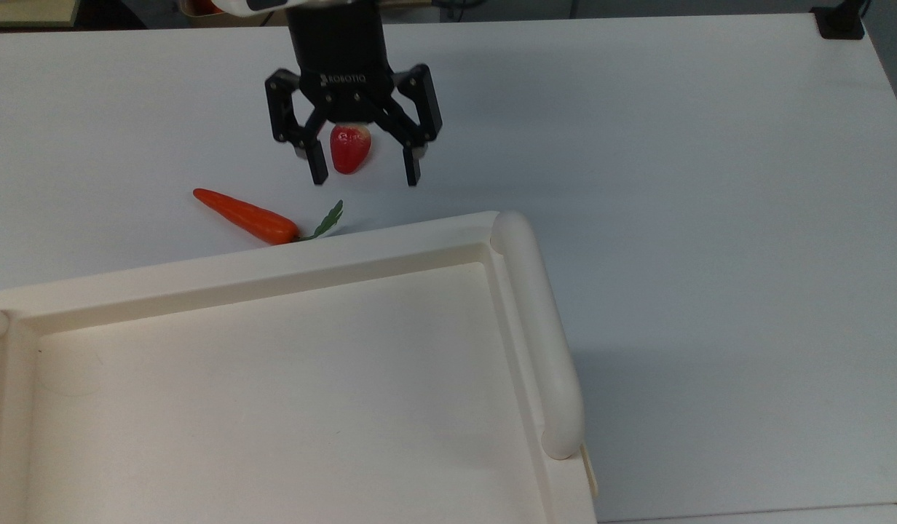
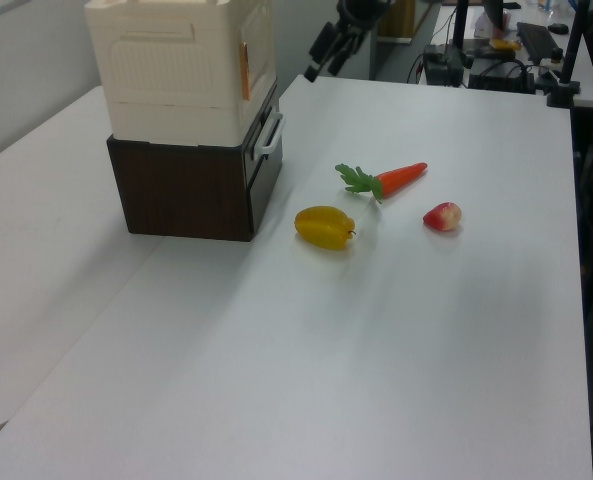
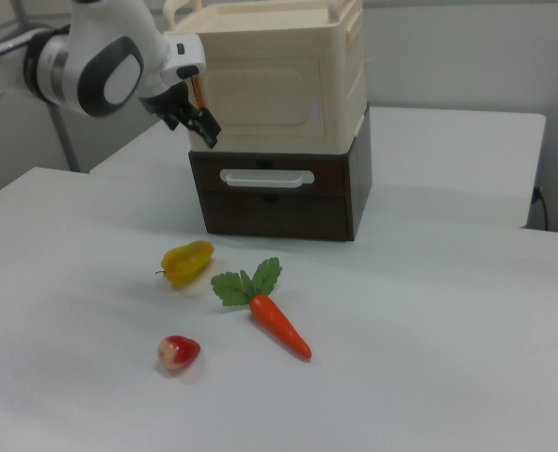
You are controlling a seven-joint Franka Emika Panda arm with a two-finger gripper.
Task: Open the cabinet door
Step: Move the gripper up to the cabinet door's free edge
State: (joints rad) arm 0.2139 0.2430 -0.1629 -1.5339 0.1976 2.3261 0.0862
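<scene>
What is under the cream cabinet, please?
The cabinet stands on a dark brown drawer unit with a pale handle, which rests on the white table. The cabinet door is shut, so its inside is hidden.

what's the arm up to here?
The Panda arm's tool hangs open in the air, holding nothing, near the cream cabinet that sits on a dark brown drawer unit. In the right view it is just off the cabinet door, at its left edge, not touching it; the door looks shut. On the white table lie a carrot, a yellow fruit and a red fruit, all untouched.
</scene>
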